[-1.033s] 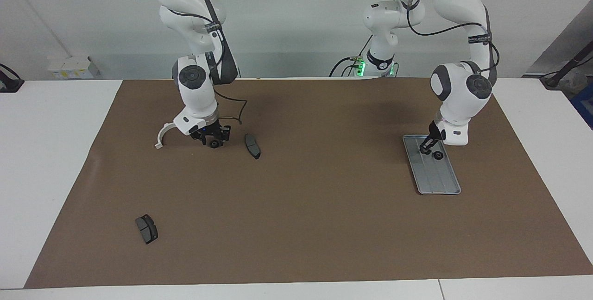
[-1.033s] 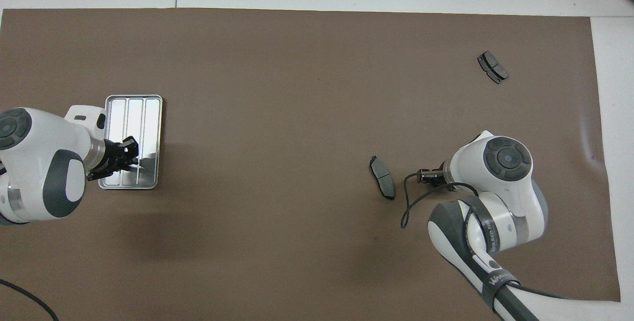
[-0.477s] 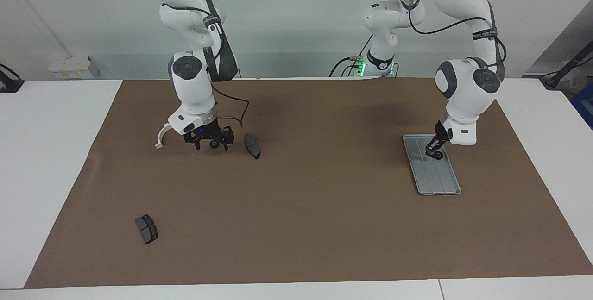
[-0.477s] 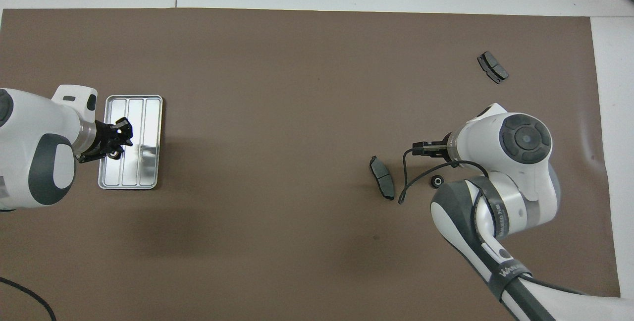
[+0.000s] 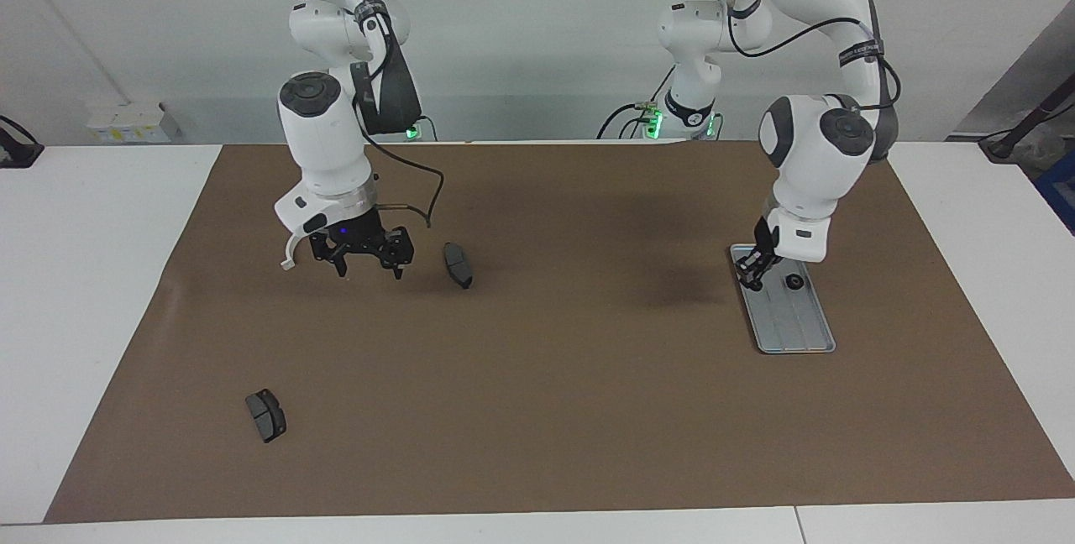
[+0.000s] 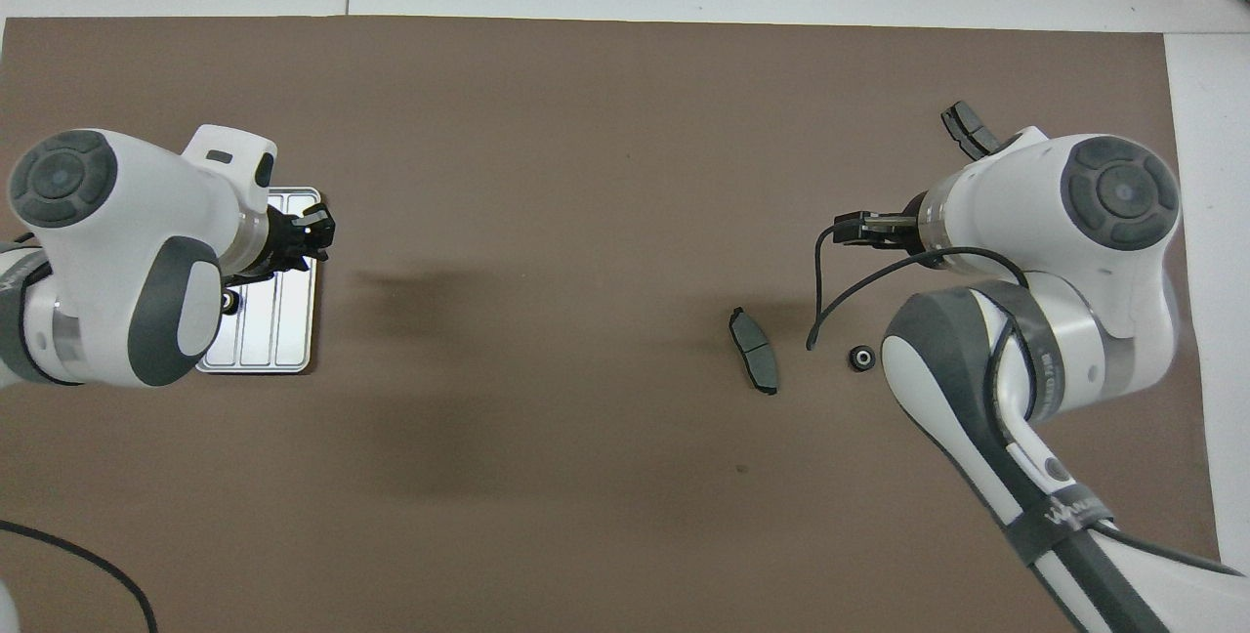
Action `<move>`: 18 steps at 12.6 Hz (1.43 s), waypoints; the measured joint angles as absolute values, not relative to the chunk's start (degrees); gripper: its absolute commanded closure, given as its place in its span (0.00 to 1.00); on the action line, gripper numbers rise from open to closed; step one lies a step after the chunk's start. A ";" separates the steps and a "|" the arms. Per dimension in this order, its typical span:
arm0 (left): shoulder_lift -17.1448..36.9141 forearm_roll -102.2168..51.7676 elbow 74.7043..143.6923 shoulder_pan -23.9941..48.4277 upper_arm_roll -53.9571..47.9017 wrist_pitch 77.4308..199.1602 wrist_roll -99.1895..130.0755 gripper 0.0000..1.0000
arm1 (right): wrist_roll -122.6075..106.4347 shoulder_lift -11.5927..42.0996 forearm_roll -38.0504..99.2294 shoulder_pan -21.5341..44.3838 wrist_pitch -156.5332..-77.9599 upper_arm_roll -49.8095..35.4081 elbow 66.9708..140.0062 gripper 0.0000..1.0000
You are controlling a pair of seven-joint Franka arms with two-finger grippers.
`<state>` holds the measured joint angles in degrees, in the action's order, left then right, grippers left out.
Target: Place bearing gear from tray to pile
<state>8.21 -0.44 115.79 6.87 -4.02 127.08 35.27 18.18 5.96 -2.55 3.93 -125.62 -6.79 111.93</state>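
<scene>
Right end effector (image 5: 368, 269) has risen off the released bearing gear (image 6: 860, 358).

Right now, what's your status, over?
Right gripper up by white bracket, jaws open; one bearing gear on mat beside brake pad. Left gripper over tray, jaws shut; second gear on tray. Nothing in the way.

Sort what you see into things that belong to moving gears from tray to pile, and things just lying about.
Job: tray; gear on the tray; second gear, lying beside a brake pad; white bracket; other brake pad; left gripper, shut over the tray's rim; right gripper, open, raised beside the bracket.
Lying about: brown mat; white box by the wall.
</scene>
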 measured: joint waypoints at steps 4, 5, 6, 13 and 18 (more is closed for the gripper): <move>8.90 -0.45 115.80 15.47 -4.22 127.10 35.80 0.97 | 18.18 5.60 -1.84 3.51 -119.10 -6.75 105.79 0.00; 9.44 -0.45 115.79 17.76 -4.25 127.33 36.53 0.97 | 18.18 5.14 -1.83 3.36 -118.49 -6.71 104.91 0.00; 10.10 -0.57 115.79 19.87 -4.31 128.11 37.76 0.97 | 18.18 4.47 -1.83 3.13 -117.98 -6.63 104.47 0.00; 15.18 -2.22 115.72 30.78 -4.44 135.58 40.09 0.05 | 18.18 -1.07 -1.83 2.67 -112.22 -6.68 104.24 0.00; 15.13 -2.22 115.00 30.06 -3.23 135.34 39.96 0.00 | 18.18 -0.94 -1.56 3.13 -111.89 -7.36 104.48 0.00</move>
